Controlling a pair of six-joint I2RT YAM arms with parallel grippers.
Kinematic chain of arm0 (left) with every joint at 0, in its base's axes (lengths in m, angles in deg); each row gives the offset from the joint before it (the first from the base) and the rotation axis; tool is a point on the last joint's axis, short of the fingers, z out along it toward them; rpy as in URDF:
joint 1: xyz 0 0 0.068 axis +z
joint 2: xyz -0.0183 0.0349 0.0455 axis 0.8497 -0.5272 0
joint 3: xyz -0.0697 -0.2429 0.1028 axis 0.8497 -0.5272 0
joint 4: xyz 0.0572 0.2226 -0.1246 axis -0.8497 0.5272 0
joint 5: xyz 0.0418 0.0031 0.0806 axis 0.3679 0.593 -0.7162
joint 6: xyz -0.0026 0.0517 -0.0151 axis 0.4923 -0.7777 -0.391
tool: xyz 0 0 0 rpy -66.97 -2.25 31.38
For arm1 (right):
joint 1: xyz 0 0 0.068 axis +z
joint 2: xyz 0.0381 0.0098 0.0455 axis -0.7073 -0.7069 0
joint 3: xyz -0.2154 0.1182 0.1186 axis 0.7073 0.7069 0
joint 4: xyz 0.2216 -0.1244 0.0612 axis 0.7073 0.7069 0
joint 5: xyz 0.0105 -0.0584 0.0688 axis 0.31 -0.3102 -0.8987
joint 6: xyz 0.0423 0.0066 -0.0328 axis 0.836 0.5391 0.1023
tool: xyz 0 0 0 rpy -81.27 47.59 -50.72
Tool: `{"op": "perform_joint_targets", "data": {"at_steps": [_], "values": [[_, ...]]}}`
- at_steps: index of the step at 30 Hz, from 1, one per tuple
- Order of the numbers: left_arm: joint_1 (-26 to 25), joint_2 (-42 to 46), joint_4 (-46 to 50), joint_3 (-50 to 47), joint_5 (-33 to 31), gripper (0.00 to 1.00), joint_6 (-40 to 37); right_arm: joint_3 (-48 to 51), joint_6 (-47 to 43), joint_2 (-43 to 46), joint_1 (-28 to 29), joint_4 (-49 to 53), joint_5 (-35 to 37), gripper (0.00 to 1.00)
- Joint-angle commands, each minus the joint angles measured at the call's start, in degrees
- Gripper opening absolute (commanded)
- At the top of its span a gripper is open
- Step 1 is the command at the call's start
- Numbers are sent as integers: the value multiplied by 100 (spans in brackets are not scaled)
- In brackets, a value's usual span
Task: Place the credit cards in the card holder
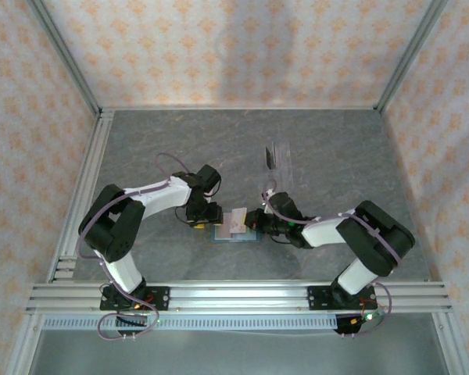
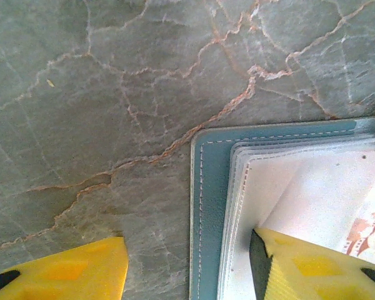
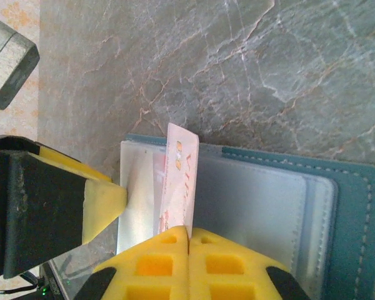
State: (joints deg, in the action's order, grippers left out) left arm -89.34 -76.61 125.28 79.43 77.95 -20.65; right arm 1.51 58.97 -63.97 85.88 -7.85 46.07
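Evidently mid-insertion: right gripper [image 3: 189,234] was clenched on a pinkish credit card [image 3: 181,181] standing edge-up over the open card holder [image 3: 356,206], left gripper [image 2: 187,269] stood parted astride its edge, pinning it; next move probably called for sliding the card into a pocket.

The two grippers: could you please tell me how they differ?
The left gripper stands open, straddling an edge of the card holder; the right gripper is shut on a pink card. The left holds nothing; the right holds its card over the pockets. Both have yellow fingers.
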Motion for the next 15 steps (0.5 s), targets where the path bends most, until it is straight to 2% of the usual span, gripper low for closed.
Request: {"op": "perform_joint_targets", "data": {"at_steps": [1,15], "values": [[-99,-226,8,-91,-17,54,-141,153,14,93,105,-11,107,0],[-94,-261,5,-122,-22,54,-187,113,-7,34,229,121,42,0]]}}
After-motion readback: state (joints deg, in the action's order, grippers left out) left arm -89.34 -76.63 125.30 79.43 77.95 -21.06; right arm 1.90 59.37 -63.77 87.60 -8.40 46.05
